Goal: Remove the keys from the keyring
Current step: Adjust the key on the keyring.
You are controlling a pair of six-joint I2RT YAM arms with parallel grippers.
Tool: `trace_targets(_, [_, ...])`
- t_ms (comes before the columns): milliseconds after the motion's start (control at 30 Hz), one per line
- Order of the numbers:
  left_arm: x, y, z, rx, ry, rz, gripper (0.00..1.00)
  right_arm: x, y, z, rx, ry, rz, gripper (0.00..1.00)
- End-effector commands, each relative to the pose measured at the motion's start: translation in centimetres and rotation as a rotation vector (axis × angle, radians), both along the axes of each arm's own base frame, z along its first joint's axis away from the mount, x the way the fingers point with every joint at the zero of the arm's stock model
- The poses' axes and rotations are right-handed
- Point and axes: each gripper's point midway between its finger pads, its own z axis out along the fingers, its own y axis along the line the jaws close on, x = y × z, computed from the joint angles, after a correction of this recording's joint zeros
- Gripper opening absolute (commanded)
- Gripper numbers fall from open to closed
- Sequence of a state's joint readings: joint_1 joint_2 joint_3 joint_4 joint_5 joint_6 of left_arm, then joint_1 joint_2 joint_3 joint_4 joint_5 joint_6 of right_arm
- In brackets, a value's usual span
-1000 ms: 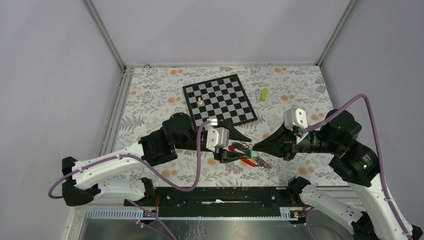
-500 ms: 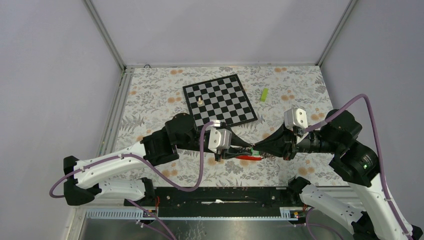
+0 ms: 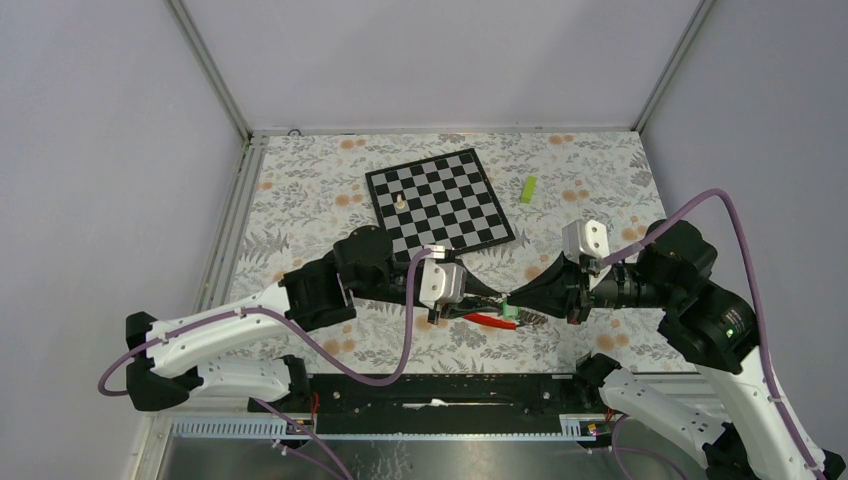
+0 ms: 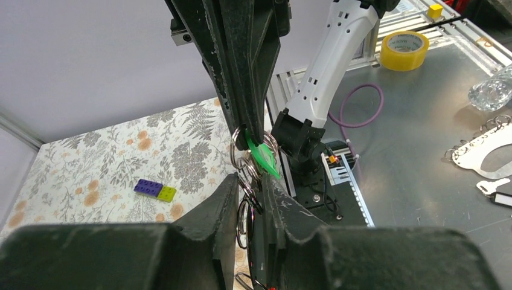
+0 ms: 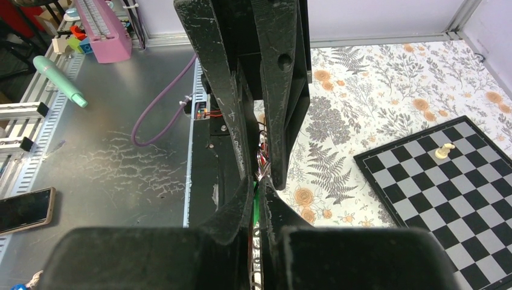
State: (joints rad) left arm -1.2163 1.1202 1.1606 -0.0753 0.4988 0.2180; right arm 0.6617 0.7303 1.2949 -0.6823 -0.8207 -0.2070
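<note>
- Currently, the keyring (image 4: 237,145) and the keys (image 4: 264,158) are held as one bunch off the bench (image 3: 300,190), close to the middle of its near edge.
- Left gripper (image 4: 250,181): clenched on the wire loops of the keyring, as shown in the left wrist view.
- Right gripper (image 4: 244,130): pinched tight at the top of the bunch, where the green key head meets a loop. It cannot be told whether the head alone or the wire as well is caught.
- Orientation: the long axis of the bunch is laid tip to tip between the two grippers, roughly parallel to the near edge. The green key is pointed blade-down and aslant from the right gripper. The red strap (image 3: 487,320) is seen just below, along the same line; contact with the bench cannot be judged.
- Risk 1: if both grips are on the same wire, a pull apart would likely only strain or bend the ring, and no key would be freed.
- Risk 2: the thin, smooth metal is narrowly held, so a slip is judged likely and the bunch could drop toward the near edge.
- Risk 3: the fingertips almost touch, so a twist could make them collide.
</note>
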Motion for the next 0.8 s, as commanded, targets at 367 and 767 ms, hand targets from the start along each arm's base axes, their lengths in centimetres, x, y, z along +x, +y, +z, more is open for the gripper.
trace_targets(367, [0.3, 1.8, 2.2, -0.016, -0.079, 0.034, 0.0, -0.5, -0.1, 0.6, 0.001, 0.016, 0.014, 0.0])
trace_targets(767, [0.1, 1.8, 2.1, -0.014, -0.169, -0.001, 0.0, -0.2, 0.9, -0.5, 0.054, 0.113, 0.008, 0.03])
